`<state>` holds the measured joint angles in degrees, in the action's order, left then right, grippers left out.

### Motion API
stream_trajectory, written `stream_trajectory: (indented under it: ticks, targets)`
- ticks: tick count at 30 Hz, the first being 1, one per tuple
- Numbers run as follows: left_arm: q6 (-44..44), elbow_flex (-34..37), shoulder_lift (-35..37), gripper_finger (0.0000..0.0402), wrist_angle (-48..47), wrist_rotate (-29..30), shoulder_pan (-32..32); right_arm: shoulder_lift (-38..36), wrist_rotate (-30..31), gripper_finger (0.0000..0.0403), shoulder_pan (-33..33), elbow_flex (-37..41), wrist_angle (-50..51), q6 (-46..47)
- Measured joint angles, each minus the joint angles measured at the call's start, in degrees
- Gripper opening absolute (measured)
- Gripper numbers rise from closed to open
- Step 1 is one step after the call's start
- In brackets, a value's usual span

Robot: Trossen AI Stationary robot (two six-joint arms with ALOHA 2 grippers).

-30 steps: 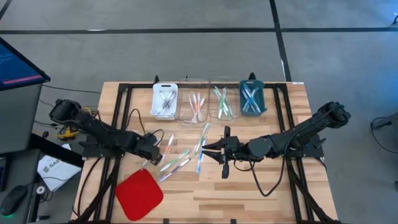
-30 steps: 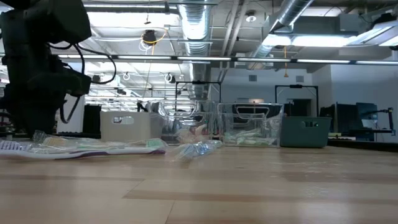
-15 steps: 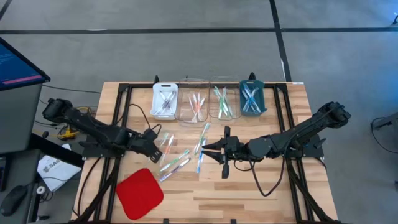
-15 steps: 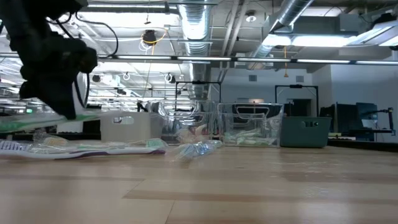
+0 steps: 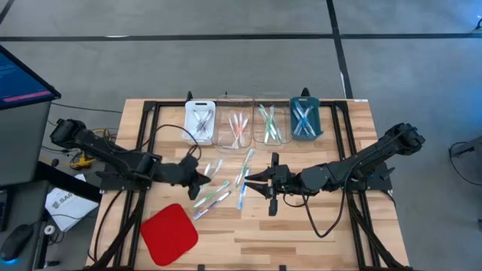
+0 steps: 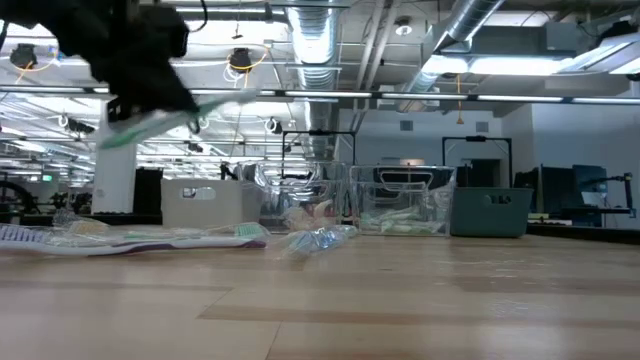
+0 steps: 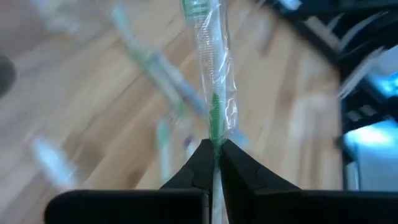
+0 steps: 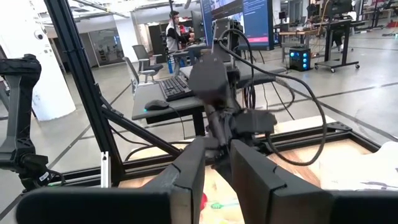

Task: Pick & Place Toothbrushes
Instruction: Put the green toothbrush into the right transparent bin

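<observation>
My left gripper [image 5: 200, 173] hangs above the table's left middle, shut on a green toothbrush in a clear wrapper [image 7: 211, 74]. In the low view this brush [image 6: 175, 118] shows slanted in the air. Several more toothbrushes [image 5: 213, 196] lie loose on the wood at mid-table, and a few others [image 5: 244, 175] lie beside my right gripper [image 5: 253, 182]. That gripper hovers open at the centre with nothing between its fingers [image 8: 186, 174]. At the far edge stand a white tray [image 5: 199, 120], two clear trays [image 5: 235, 126] and a teal tray [image 5: 304, 119], all holding brushes. My left gripper pinches the wrapped green toothbrush between its two fingertips [image 7: 200, 160], on the green stretch of the handle [image 7: 215, 124]. The brush runs on ahead past the fingertips. It is lifted clear of the table and hangs slanted.
A red square pad [image 5: 169, 233] lies near the front left. Black frame rails [image 5: 143, 143] run along both sides of the table. Bare wood lies open at the front centre and right.
My left gripper has risen from the table with the green toothbrush and moved a little toward the right and the far trays, tipping from steeply down to a shallower slant. The brush has been lifted clear of the table and is tilted.
</observation>
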<state>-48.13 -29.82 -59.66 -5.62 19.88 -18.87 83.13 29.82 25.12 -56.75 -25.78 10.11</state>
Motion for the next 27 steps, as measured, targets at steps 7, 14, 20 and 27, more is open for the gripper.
stream_trajectory:
  ticks: [7,14,20,27]
  targets:
    - [12.6,0.0,0.0,0.0005,19.0,3.7,-1.4,0.0,0.0,0.0072,0.0,0.0,0.0,0.0]
    - [26.8,0.0,-0.1,0.0005,39.3,4.1,-3.3,0.0,-0.3,0.0072,0.0,0.0,-0.5,0.0]
    - [35.2,-1.1,-2.0,0.0005,51.0,0.8,-1.7,0.0,-3.1,0.0072,-0.4,0.0,-0.4,-0.1]
    - [38.8,-8.1,-9.3,0.0005,50.9,-7.4,1.0,0.0,-4.5,0.0072,-1.0,0.0,-0.2,-2.0]
